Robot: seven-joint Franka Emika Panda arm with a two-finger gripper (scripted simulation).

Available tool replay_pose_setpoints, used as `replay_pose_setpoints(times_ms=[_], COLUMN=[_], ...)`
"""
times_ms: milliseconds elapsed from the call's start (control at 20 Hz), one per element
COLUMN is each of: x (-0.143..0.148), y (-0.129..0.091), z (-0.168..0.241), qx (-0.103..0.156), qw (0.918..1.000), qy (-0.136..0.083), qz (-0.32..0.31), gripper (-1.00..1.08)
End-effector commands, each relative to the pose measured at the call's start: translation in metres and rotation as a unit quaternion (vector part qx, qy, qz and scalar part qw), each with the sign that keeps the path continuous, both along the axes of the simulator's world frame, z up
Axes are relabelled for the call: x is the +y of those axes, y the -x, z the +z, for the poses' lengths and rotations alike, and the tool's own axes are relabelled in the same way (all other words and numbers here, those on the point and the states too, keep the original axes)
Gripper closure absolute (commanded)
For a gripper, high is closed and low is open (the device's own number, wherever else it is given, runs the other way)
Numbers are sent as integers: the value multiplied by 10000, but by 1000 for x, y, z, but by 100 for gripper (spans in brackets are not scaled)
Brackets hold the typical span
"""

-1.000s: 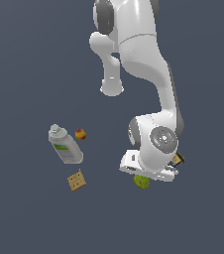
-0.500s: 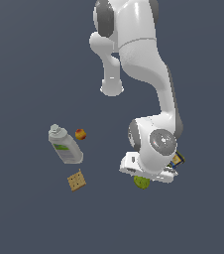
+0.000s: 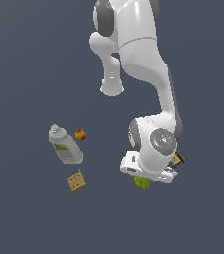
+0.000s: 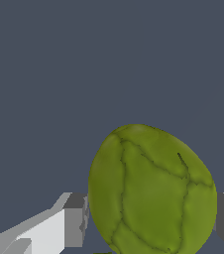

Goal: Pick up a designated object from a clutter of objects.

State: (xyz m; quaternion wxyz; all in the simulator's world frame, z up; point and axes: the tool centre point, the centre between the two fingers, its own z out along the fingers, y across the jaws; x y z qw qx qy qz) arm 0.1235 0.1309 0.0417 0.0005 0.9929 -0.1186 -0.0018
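Observation:
The designated object, a small yellow-green pear, lies on the dark floor and peeks out from under the white hand. In the wrist view the pear fills the gap between the two grey fingers, and each pad touches one side of its mottled skin. My gripper is down over it and shut on the pear. The rest of the clutter of objects lies apart from it: a grey-white bottle, a red-yellow ball and a tan cracker square.
A blue-yellow box sits close beside the hand on the exterior view's right, partly hidden by the wrist. The arm's white links rise above the scene. Bottle, ball and cracker cluster on the exterior view's left.

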Motion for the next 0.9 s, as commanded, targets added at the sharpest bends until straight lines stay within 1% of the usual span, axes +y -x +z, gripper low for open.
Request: replay_pose_setpoints(times_ms=[0,200,400,600,850], x=[2,6,13,23,37], y=[0,2,7,12,21], z=[6,22,48,86,143], qx=[-13,-13,-13,-15,-15], qw=[10000,10000,10000,10000,10000], qy=[-3,-3,-3,0,0], qz=[2,2,2,3,3], gripper=[108,108,108,108,108])
